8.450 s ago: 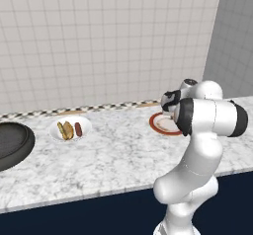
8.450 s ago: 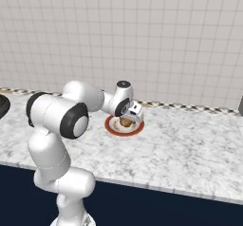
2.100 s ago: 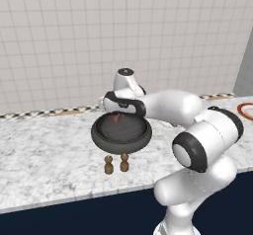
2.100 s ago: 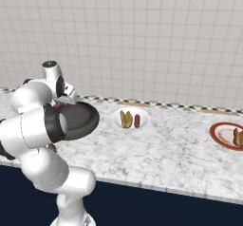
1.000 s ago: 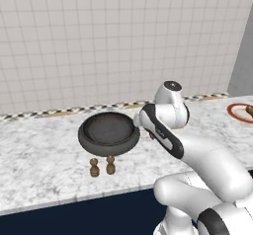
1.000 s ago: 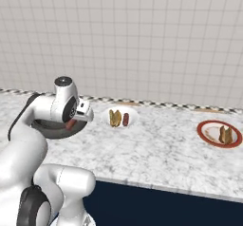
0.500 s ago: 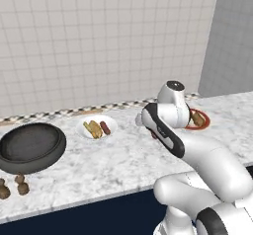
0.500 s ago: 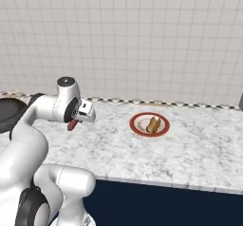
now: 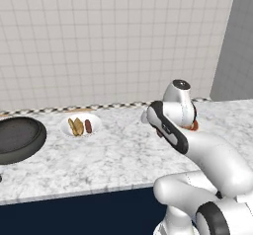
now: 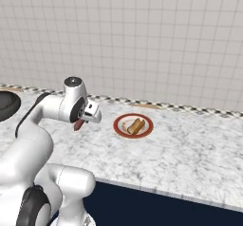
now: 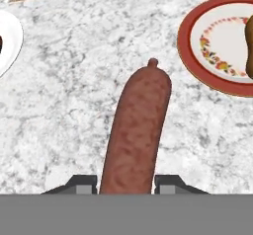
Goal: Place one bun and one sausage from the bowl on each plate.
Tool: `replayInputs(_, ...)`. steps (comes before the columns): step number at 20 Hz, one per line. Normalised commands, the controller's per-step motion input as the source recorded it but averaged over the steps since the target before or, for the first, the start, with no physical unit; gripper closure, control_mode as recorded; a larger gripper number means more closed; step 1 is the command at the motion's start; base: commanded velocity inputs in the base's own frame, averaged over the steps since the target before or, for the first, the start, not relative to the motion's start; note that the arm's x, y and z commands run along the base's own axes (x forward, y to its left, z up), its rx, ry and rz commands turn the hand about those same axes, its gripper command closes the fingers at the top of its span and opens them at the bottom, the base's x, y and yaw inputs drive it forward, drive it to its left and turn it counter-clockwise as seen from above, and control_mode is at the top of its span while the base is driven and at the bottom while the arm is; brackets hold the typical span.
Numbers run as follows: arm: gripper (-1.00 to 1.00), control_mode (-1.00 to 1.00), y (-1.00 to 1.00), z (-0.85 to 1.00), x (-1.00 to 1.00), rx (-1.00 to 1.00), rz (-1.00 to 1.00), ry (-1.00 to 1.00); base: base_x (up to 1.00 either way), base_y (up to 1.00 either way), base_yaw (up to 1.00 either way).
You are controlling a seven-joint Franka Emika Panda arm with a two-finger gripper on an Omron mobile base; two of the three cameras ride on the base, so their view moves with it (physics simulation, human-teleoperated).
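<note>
The jaws are clamped on the sausage (image 11: pixel 136 130) near its lower end, so most of it juts out ahead of them above the worktop (image 11: pixel 74 96). It looks light, firm and smooth-skinned, likely to pivot when gripped off-centre. The red-rimmed plate (image 11: pixel 190 46) with its bun (image 10: pixel 135 125) lies ahead and to one side.

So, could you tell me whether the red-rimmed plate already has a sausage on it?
No, the red-rimmed plate holds only a bun; the sausage is in the hand.

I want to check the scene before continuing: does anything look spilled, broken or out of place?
Nothing stands out. The gripper holds a sausage above the counter; the red-rimmed plate holds a bun.
</note>
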Motion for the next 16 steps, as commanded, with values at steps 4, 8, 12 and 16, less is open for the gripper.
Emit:
replayInputs(4, 1.0, -1.0, -0.05, 0.0, 0.86, 0.0, 0.06, 0.12, 0.0, 0.0, 0.0)
replayInputs(8, 1.0, -1.0, -0.45, 0.07, 0.77, 0.0, -0.01, 0.14, 0.0, 0.0, 0.0)
replayInputs(12, 1.0, -1.0, -0.96, -0.07, 0.6, -0.01, -0.25, 0.02, 0.0, 0.0, 0.0)
replayInputs(16, 1.0, -1.0, -0.82, -0.3, 0.34, -0.1, -0.33, 0.08, 0.0, 0.0, 0.0)
